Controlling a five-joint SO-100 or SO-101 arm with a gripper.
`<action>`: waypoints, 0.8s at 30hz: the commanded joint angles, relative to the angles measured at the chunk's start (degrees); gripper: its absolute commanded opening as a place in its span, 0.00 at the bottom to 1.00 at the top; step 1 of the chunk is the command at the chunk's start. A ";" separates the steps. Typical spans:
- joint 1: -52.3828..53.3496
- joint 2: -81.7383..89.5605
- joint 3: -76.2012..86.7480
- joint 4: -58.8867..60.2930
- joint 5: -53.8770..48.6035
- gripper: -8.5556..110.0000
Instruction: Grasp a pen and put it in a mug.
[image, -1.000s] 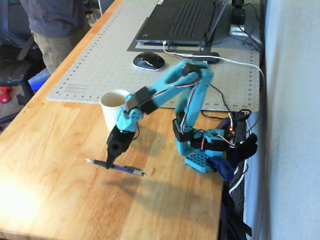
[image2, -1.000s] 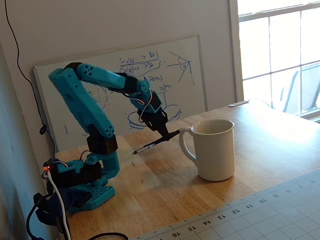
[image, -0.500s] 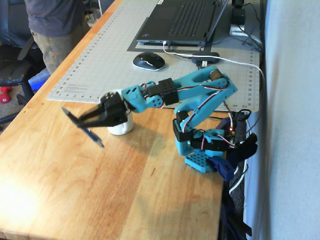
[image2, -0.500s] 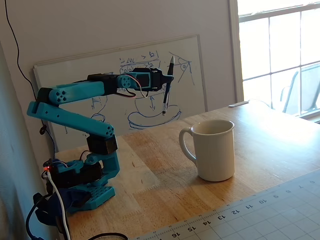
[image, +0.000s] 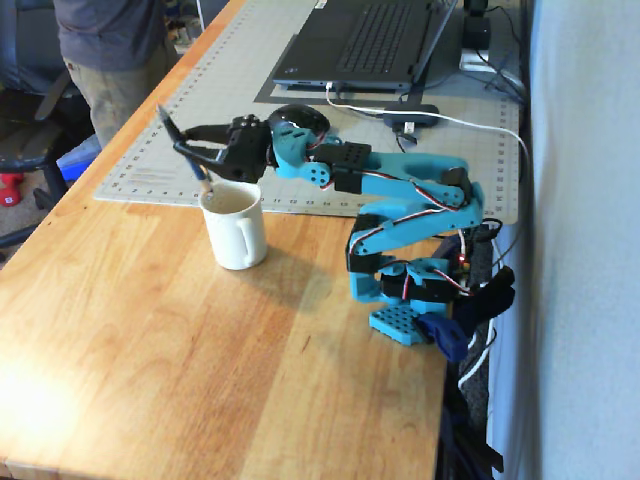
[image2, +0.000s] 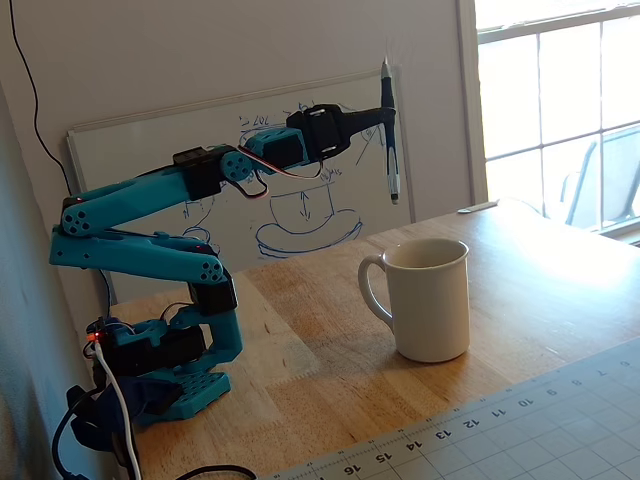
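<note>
- So the pen (image2: 389, 130) is pinched in the gripper (image2: 383, 118) right now, hanging close to vertical with the tip pointing up, clear of the table.
- The jaws are clamped on the upper part of the barrel, so most of the pen dangles below them.
- Big change from a second ago: back then the pen was lying on the wood with the claw already closed on it. Half a second ago it was already in the air, but out past the mug. Now it has swung across toward the mug and sits higher.
- The mug (image: 235, 228) is below the gripper. In one fixed view the lower end looks to be right over the rim; in the other the pen (image2: 389, 130) reads as above and a bit left of the opening, so I can't tell if it's truly centred.
- My guess: grasp and lift are done, what's left is lining up and lowering.
- Room: bare wood (image: 150, 350) around the mug, nothing in the way of a straight drop. The cutting mat (image: 250, 110) edge is just behind the mug, with the mouse (image: 297, 121) and laptop (image: 370, 45) farther back under the arm's reach.
- The whiteboard (image2: 240, 180) stands behind the arm.
- The pen is longer than the mug is tall, so it'll probably lean on the rim once let go.
</note>
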 joint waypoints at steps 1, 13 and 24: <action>4.83 0.70 -3.69 -2.37 -0.53 0.08; 13.45 -7.03 -3.52 -1.93 -0.53 0.08; 12.66 -8.00 5.01 -2.46 -0.53 0.09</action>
